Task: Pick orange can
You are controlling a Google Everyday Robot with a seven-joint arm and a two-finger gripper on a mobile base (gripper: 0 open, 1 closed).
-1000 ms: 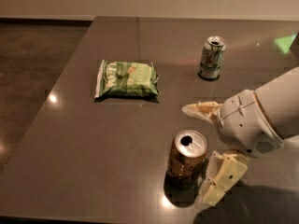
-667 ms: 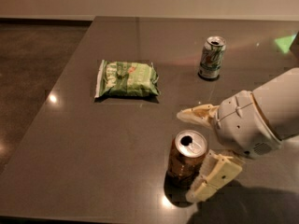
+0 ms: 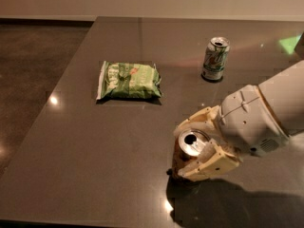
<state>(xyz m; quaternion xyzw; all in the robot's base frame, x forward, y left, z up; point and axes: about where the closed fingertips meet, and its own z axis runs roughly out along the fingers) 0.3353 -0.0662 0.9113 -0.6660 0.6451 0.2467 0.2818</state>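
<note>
The orange can [image 3: 191,141], with an orange-brown body and a silver top with a dark hole, stands upright on the dark table [image 3: 118,146] at the front right. My gripper [image 3: 184,151] reaches in from the right. One cream finger [image 3: 197,121] lies against the can's far side and the other finger [image 3: 209,163] against its near side. The jaws look closed on the can, which still rests on the table.
A green snack bag [image 3: 129,80] lies flat at the middle left. A white-and-green can [image 3: 215,59] stands upright at the back right. The table's left edge drops to a brown floor [image 3: 28,80]. My white arm [image 3: 266,113] covers the right side.
The gripper has moved left and its fingers have closed in from both sides onto the orange can. The bag and white-and-green can have stayed put.
</note>
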